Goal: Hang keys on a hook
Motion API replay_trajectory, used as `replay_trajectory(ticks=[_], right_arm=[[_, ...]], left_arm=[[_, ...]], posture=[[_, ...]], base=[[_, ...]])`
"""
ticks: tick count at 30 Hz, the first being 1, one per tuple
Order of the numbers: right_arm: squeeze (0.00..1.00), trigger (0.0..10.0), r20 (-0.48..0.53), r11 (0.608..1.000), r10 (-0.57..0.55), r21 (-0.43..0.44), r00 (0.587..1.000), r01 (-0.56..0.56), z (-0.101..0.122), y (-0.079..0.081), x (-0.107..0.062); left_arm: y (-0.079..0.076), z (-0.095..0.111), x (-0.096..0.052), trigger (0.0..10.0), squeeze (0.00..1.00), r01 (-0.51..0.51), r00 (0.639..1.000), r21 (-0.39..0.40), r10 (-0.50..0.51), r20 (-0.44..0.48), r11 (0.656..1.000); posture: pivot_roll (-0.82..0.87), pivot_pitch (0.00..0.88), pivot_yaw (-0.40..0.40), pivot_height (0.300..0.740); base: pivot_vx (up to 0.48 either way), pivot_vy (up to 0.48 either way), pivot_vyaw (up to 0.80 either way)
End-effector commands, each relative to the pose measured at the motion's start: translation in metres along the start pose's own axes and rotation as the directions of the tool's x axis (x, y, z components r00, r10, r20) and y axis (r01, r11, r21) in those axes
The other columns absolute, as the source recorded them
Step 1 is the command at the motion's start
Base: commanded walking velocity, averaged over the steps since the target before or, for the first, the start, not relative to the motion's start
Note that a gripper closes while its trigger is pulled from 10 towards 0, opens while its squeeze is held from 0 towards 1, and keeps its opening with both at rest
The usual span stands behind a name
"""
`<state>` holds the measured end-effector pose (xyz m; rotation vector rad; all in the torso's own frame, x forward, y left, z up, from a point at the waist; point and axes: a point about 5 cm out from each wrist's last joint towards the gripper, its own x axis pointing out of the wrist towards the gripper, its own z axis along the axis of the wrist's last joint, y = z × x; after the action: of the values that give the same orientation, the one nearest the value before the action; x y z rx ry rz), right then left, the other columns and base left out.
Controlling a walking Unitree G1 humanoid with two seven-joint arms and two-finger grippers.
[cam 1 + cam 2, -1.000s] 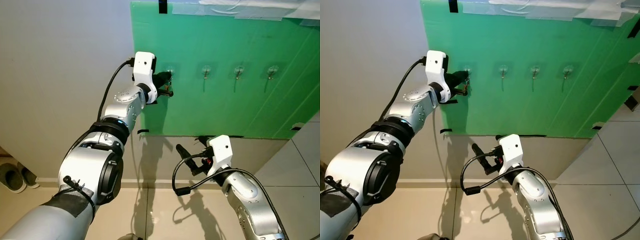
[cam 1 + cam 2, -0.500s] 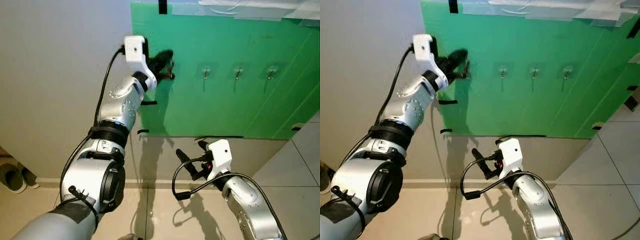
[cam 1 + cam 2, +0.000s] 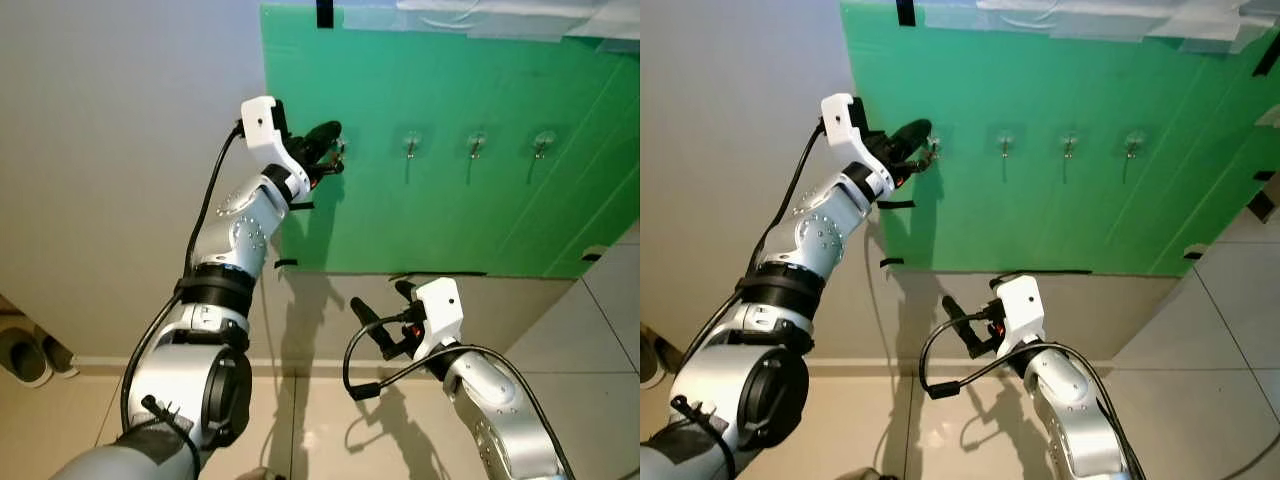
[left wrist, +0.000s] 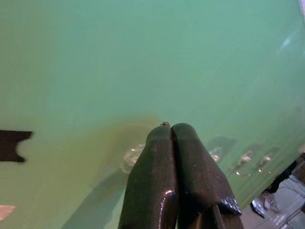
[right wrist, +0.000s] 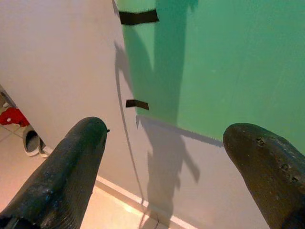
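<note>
Our left gripper [image 3: 330,140] is raised against the green board [image 3: 450,200], fingers pressed together at the leftmost hook [image 3: 934,146] — the keys [image 3: 927,160] show as a small glint at the tips, just beside that hook. Three more hooks [image 3: 477,143] run to the right. Our right gripper [image 5: 162,157] hangs low by the wall [image 3: 120,150] — fingers spread wide, holding nothing.

My left gripper [image 4: 171,128] has its two black fingers [image 4: 152,176] pressed together, tips touching, with a tiny speck of metal [image 4: 165,124] peeking just past them. Behind is the green board [image 4: 143,57]. I see clear hooks [image 4: 129,157] stuck on it, and black tape [image 4: 12,144] at one edge.
</note>
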<state>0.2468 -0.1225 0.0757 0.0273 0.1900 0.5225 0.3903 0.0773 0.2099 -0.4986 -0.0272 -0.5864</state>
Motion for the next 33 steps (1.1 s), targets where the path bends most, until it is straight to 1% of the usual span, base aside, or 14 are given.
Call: replay_trajectory(ticks=[1,2,4,5,6,7,8,10,19,22,26,33], right_arm=[[0.21,10.0,-0.002,1.0,0.008,0.01,1.0,-0.008,0.001,0.002,-0.001],[0.21,10.0,-0.002,1.0,0.007,0.01,1.0,-0.007,0.001,0.002,-0.001],[0.21,10.0,-0.002,1.0,0.007,0.012,1.0,-0.007,0.0,0.002,-0.001],[0.21,10.0,-0.002,1.0,0.007,0.012,1.0,-0.007,0.0,0.002,-0.001],[0.2,10.0,-0.003,1.0,0.008,0.013,1.0,-0.008,0.0,0.003,-0.001],[0.2,10.0,-0.003,1.0,0.009,0.013,1.0,-0.009,0.0,0.003,-0.001],[0.21,10.0,-0.004,1.0,0.009,0.013,1.0,-0.009,0.0,0.003,-0.001],[0.21,10.0,-0.004,1.0,0.01,0.014,1.0,-0.01,0.0,0.004,-0.002],[0.21,10.0,-0.007,1.0,0.006,0.019,1.0,-0.006,-0.001,0.005,-0.003],[0.21,10.0,-0.007,1.0,0.005,0.019,1.0,-0.005,-0.001,0.005,-0.004],[0.21,10.0,-0.009,1.0,0.005,0.02,1.0,-0.005,-0.002,0.005,-0.004],[0.21,10.0,-0.011,1.0,0.011,0.018,1.0,-0.01,-0.002,0.005,-0.004]], left_arm=[[-0.002,-0.004,0.0,10.0,0.0,-0.002,1.0,0.028,0.003,-0.027,1.0],[-0.001,-0.004,0.0,10.0,0.0,-0.009,1.0,0.035,0.01,-0.028,0.999],[0.003,-0.008,0.0,10.0,0.0,-0.036,0.998,0.122,0.042,-0.05,0.992],[0.003,-0.008,0.0,10.0,0.0,-0.036,0.998,0.122,0.042,-0.05,0.992],[0.004,-0.01,0.0,10.0,0.0,-0.045,0.996,0.159,0.056,-0.068,0.986],[0.005,-0.011,0.0,10.0,0.0,-0.051,0.995,0.175,0.065,-0.075,0.983],[0.006,-0.012,0.0,10.0,0.0,-0.054,0.995,0.173,0.068,-0.079,0.983],[0.007,-0.013,0.0,10.0,0.0,-0.068,0.992,0.198,0.087,-0.088,0.978],[0.006,-0.011,0.005,10.0,0.0,-0.095,0.991,0.197,0.11,-0.07,0.976],[0.004,-0.008,0.007,10.0,0.0,-0.1,0.993,0.179,0.11,-0.046,0.979],[0.005,-0.005,0.008,10.0,0.0,-0.122,0.992,0.159,0.127,-0.025,0.98],[-0.001,-0.009,0.014,10.0,0.0,-0.125,0.991,0.144,0.131,-0.033,0.982]], posture=[[-0.13,0.0,0.065,0.74],[-0.13,0.0,0.065,0.74],[-0.13,0.0,0.065,0.74],[-0.13,0.0,0.065,0.74],[-0.13,0.0,0.065,0.74],[-0.13,0.0,0.065,0.74],[-0.13,0.0,0.065,0.74],[-0.13,0.0,0.065,0.74],[-0.14,0.0,0.071,0.74],[-0.14,0.0,0.072,0.74],[-0.14,0.0,0.07,0.74],[-0.14,0.0,0.064,0.74]], base=[[0.0,0.0,0.0],[0.0,0.0,0.0],[0.0,0.0,0.0],[0.0,0.0,0.0],[0.0,0.0,0.0],[0.0,0.0,0.0],[0.0,0.0,0.0],[0.0,0.0,0.0],[0.0,0.0,0.0],[0.0,0.0,0.0],[0.0,0.0,0.0],[0.0,0.0,0.0]])
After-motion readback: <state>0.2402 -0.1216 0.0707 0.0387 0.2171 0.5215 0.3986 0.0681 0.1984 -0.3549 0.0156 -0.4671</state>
